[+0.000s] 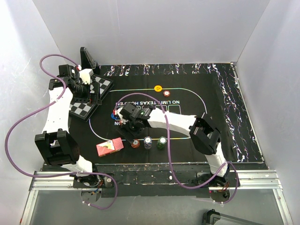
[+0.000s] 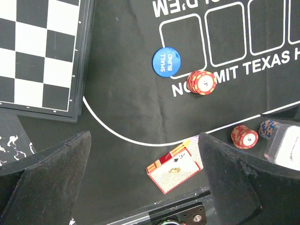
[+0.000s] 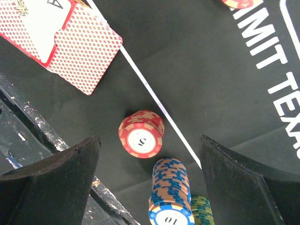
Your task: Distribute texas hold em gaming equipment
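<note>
Right wrist view: my right jaws hang wide and empty over the red stack (image 3: 140,134), left jaws wide too. The blue stack (image 3: 171,192) stands just beside it, cards (image 3: 70,35) near. Closing carelessly, a finger may clip and topple the blue stack.

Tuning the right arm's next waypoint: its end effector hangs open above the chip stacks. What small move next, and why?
Probably lower the right end effector onto the red chip stack and close. It is open and holds nothing, the red stack sits nearly centred under it, and the blue-white stack stands close beside, so a straight descent seems safest.
</note>
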